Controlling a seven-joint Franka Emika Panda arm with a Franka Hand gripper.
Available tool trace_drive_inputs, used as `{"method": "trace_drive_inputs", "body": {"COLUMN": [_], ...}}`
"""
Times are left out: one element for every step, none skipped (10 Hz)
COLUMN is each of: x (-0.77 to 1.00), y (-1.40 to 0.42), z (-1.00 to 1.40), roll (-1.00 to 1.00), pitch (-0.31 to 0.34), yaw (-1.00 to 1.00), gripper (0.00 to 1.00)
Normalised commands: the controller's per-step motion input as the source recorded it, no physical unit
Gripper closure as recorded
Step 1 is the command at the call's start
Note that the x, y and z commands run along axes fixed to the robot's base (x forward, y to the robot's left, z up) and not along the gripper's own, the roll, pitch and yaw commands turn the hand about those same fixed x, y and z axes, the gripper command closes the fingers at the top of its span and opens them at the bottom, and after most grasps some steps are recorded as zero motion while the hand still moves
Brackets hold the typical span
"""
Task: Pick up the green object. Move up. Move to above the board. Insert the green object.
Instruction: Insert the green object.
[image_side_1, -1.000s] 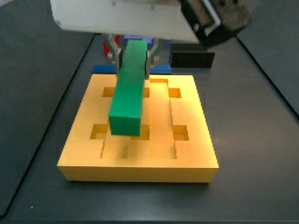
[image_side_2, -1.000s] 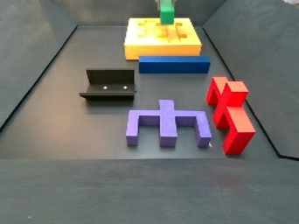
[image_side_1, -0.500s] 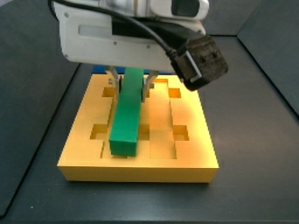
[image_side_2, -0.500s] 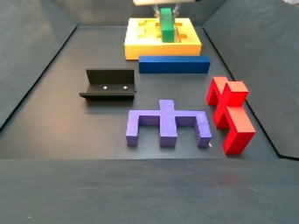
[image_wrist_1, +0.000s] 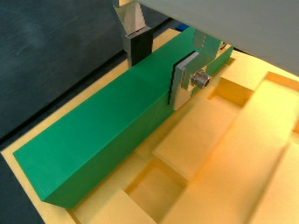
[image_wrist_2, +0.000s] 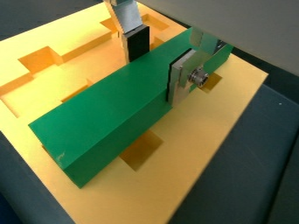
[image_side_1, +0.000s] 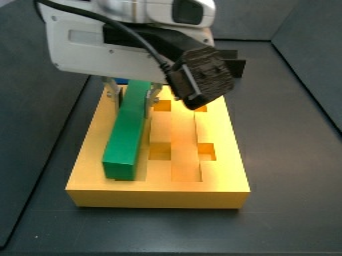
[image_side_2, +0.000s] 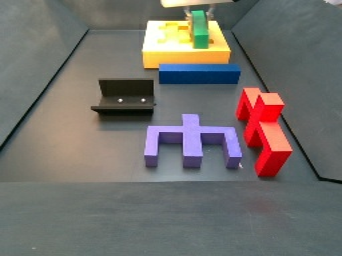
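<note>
The green object (image_side_1: 127, 135) is a long green bar lying lengthwise along the left groove of the yellow-orange board (image_side_1: 225, 178). Its near end reaches close to the board's front edge. My gripper (image_side_1: 135, 92) hangs over the bar's far half and is shut on it. In both wrist views the bar (image_wrist_1: 105, 131) (image_wrist_2: 111, 118) runs between the fingers, with the dark pad (image_wrist_1: 139, 48) on one long side and the silver plate (image_wrist_2: 181, 77) on the other. The board (image_wrist_1: 239, 140) (image_wrist_2: 205, 144) lies right beneath. In a side view the bar (image_side_2: 201, 30) sits on the board (image_side_2: 167, 48).
A blue bar (image_side_2: 199, 73) lies against the board's side. The dark fixture (image_side_2: 124, 97), a purple comb-shaped piece (image_side_2: 194, 141) and red upright blocks (image_side_2: 265, 130) stand on the dark floor further off. The wrist's dark camera hides the right part of the board's far end.
The gripper has carried the green bar down and sideways, from over the board's middle to its left groove. The bar now lies low on the board.
</note>
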Motion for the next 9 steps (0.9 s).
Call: {"method": "trace_drive_inputs", "body": {"x": [0.03, 0.34, 0.43, 0.37, 0.23, 0.00, 0.00, 0.00, 0.00], "y": [-0.05, 0.00, 0.00, 0.00, 0.00, 0.00, 0.03, 0.00, 0.00], "z": [-0.27, -0.41, -0.37, -0.28, -0.31, -0.33, -0.41, 0.00, 0.00], "roll": [0.16, 0.09, 0.07, 0.12, 0.15, 0.12, -0.06, 0.00, 0.00], "pitch": [0.000, 0.039, 0.073, 0.101, 0.079, 0.000, 0.000, 0.000, 0.000], "yaw": [0.38, 0.20, 0.11, 0.00, 0.00, 0.00, 0.00, 0.00, 0.00], "gripper": [1.00, 1.00, 1.00, 1.00, 1.00, 1.00, 1.00, 1.00, 1.00]}}
